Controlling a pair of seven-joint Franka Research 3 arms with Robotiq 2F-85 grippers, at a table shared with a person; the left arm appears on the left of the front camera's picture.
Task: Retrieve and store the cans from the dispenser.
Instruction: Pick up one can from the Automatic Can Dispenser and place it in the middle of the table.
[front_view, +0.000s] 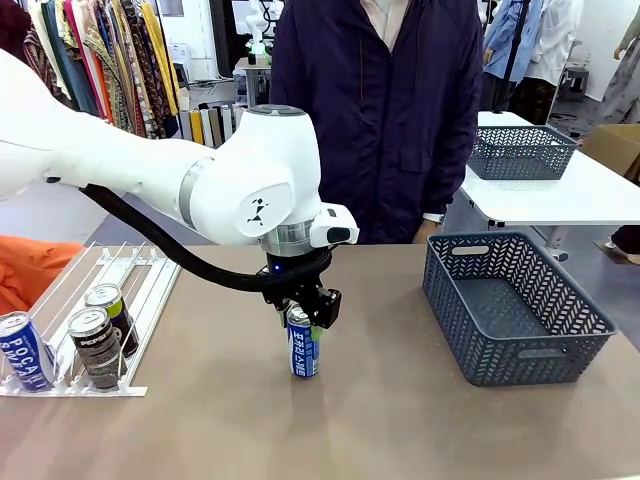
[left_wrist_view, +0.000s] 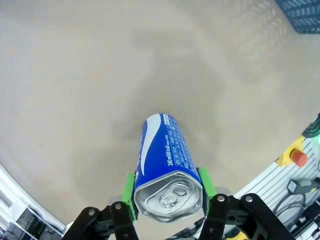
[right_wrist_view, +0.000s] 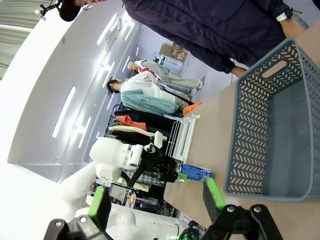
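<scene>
The left tool (front_view: 304, 316) pinches a blue-and-white can (front_view: 303, 352) between its green pads (left_wrist_view: 130, 192), just under the can's top. The can hangs upright straight below the tool, at or just above the tabletop (front_view: 380, 420). It is probably full, so weighty, and it looks smooth and thin-walled, so easily dented. A grip near the stiffer top suits it. The right tool (right_wrist_view: 156, 197) stands spread and empty.
</scene>
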